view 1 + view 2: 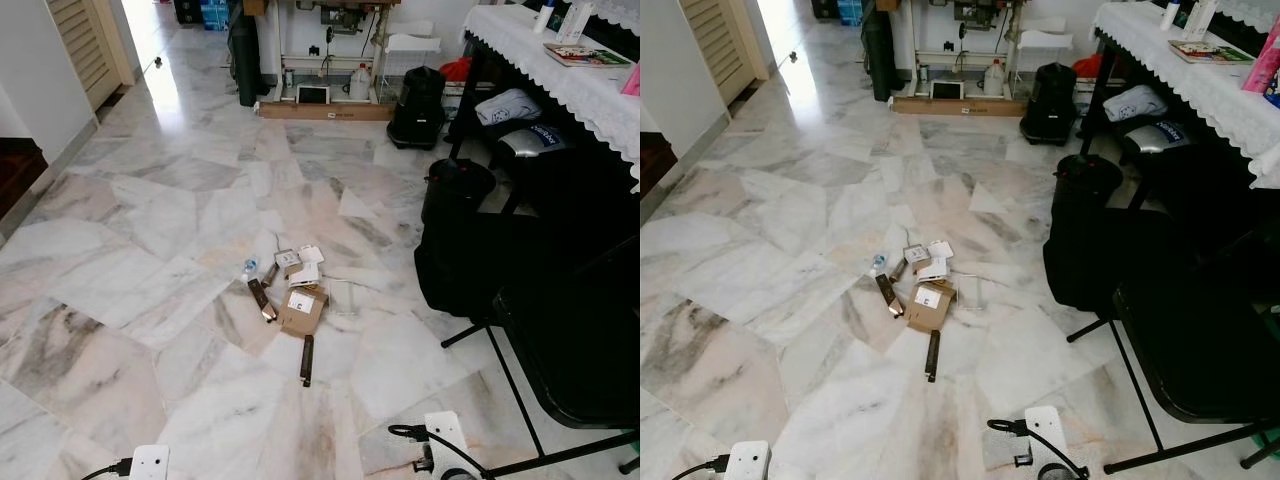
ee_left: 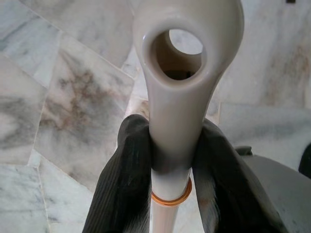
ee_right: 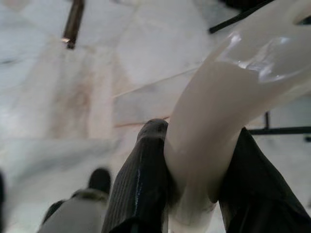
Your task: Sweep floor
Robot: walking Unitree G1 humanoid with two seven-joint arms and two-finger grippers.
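Your left gripper (image 2: 167,189) is clamped on a cream broom handle (image 2: 187,73), your right gripper (image 3: 192,184) on a dustpan handle (image 3: 228,102). Walk up to the litter (image 1: 295,295) mid-floor, clear of the folding chair (image 1: 575,340), then sweep inward.

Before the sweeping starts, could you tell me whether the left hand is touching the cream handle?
Touching. The left wrist view shows the left hand with both black fingers pressed against the cream handle, no gap.

litter (image 1: 290,290) mid-floor, chair (image 1: 575,345) right
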